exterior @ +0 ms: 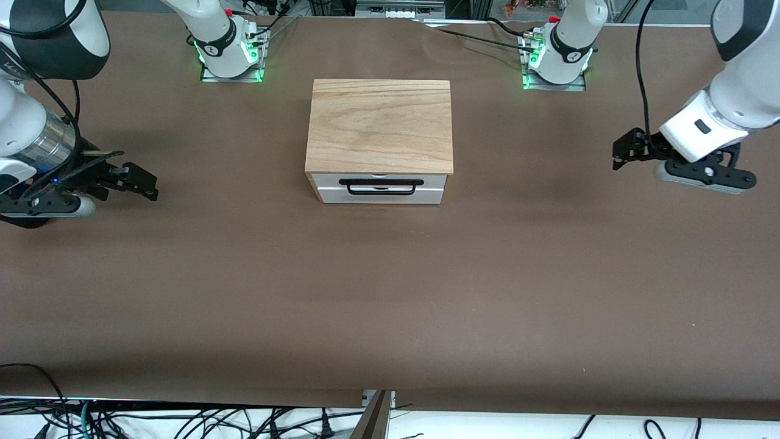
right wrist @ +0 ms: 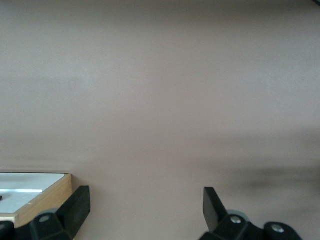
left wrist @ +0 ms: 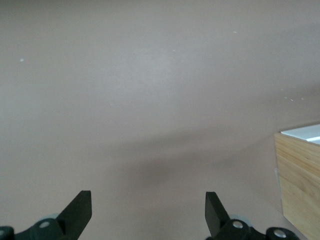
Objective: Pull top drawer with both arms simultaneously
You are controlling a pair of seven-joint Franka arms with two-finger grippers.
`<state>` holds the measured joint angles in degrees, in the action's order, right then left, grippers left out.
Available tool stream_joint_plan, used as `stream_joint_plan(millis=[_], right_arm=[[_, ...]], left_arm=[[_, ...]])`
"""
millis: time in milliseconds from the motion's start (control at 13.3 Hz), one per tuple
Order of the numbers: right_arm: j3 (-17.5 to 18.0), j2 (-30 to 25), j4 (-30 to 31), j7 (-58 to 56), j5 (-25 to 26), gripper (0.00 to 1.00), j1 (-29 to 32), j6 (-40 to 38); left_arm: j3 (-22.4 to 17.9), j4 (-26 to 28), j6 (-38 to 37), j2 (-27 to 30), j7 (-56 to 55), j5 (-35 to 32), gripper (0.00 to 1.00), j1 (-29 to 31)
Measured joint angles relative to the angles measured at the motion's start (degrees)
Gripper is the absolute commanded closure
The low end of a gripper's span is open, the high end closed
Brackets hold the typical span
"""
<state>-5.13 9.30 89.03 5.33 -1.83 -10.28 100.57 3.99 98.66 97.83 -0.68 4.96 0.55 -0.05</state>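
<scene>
Though shut, top drawer [exterior: 378,188] interior hidden

1. The table [exterior: 390,292] is a flat, matte brown all over, with soft darker shadow patches.
2. The cabinet's top slab [exterior: 380,125] is light tan wood with wavy grain lines in a darker honey tone.
3. The top drawer [exterior: 378,188] has a white front panel; its bar handle [exterior: 381,183] is black.
4. Both arms are white with black joint patches and black cables.
5. The left gripper [exterior: 620,153] and the right gripper [exterior: 146,183] are black.
6. The arm bases [exterior: 230,58] glow green at their edges.
</scene>
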Motion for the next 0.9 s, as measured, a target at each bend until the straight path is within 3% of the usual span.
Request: stream_joint_plan(millis=[902], right_arm=[[-0.03,0.01,0.0,0.0,0.07,0.0,0.06,-0.07]], left_arm=[[0.12,-2.33,-3.3,-0.78,0.0,-0.01,0.0,1.46]])
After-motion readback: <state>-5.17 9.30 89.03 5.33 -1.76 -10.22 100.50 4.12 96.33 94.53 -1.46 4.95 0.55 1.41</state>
